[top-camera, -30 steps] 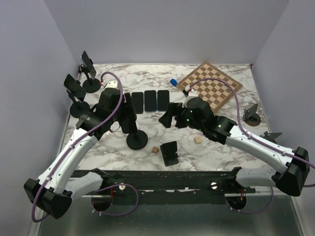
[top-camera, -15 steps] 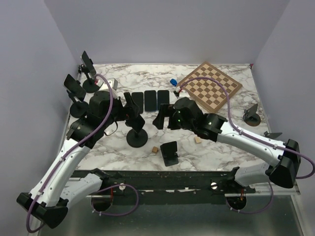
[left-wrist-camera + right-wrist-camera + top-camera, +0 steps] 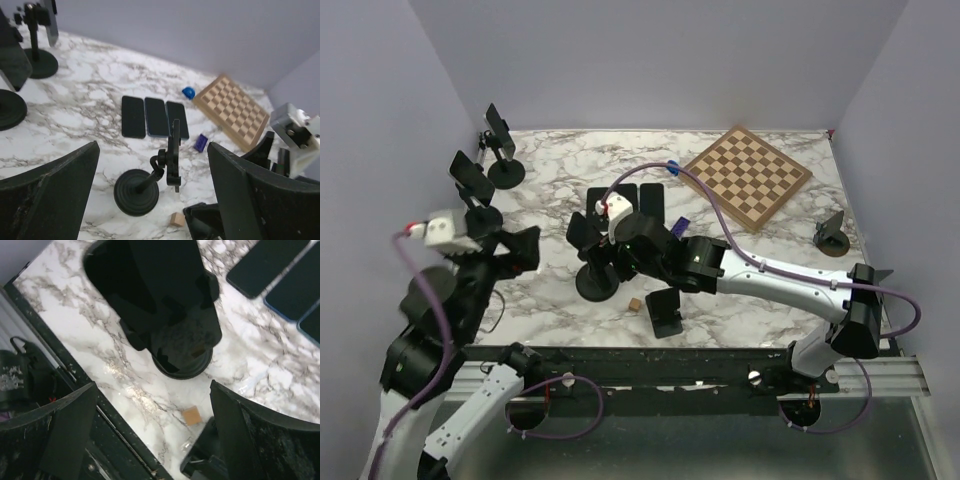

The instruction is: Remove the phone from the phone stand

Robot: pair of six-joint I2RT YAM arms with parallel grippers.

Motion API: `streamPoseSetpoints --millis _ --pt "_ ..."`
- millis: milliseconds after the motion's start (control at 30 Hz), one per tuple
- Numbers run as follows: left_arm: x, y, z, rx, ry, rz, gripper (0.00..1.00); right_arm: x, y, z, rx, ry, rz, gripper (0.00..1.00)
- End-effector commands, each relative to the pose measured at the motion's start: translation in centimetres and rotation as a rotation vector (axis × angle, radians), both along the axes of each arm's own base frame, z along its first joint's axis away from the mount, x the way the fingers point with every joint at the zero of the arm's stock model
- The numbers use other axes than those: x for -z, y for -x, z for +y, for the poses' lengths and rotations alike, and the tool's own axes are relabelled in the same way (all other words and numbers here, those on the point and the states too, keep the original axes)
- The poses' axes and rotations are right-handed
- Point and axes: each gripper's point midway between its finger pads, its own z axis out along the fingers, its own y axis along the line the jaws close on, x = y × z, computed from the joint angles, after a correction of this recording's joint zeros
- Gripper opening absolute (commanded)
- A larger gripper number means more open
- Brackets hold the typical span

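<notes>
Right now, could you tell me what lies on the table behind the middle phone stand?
Three dark phones lie flat side by side behind the stand. From above, the right arm covers part of them.

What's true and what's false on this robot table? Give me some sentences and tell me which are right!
1. Three phones lie flat, side by side, on the table. True.
2. The chessboard has pieces standing on it. False: it is bare.
3. The left claw and the right claw are both open. True.
4. The left claw holds a phone. False: it holds nothing.
5. The wooden block sits on the chessboard. False: it lies on the table near the round foot of the stand.
</notes>
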Motion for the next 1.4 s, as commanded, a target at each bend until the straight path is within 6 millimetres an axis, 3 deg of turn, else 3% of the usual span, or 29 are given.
streamPoseSetpoints --millis 0,100,233,433,667,900,1133,1367 --pt "-0.9 4.5 4.6 -0.109 0.026 -0.154 0.95 -3.9 0.9 2.6 -0.336 0.017 -0.2 1.0" --pt "-0.5 6.2 5.3 -0.1 0.048 -0.188 0.95 -4.7 -1.1 3.1 -0.366 0.036 -0.223 1.0" --pt "0.8 6.8 5.0 -0.064 0.037 -0.144 0.95 -6.0 -2.8 3.8 -0.449 -0.035 -0.181 1.0" --pt "2.7 7.5 3.8 0.004 0.039 -0.076 0.95 -5.7 -3.6 5.4 -0.526 -0.016 -0.21 1.0" --pt "3.6 8.5 3.6 0.033 0.046 -0.043 0.95 -4.6 -5.9 5.8 -0.517 -0.004 -0.2 1.0" --pt "4.1 8.4 2.9 0.059 0.059 -0.019 0.95 -2.4 -6.7 6.1 -0.496 0.036 -0.193 0.99" --pt "4.4 7.7 1.2 0.125 0.051 0.023 0.95 -0.8 -6.1 6.6 -0.534 0.033 -0.143 0.85" --pt "5.2 7.0 -0.3 0.183 0.047 0.059 0.95 -0.2 -6.2 6.6 -0.513 0.03 -0.134 0.82"
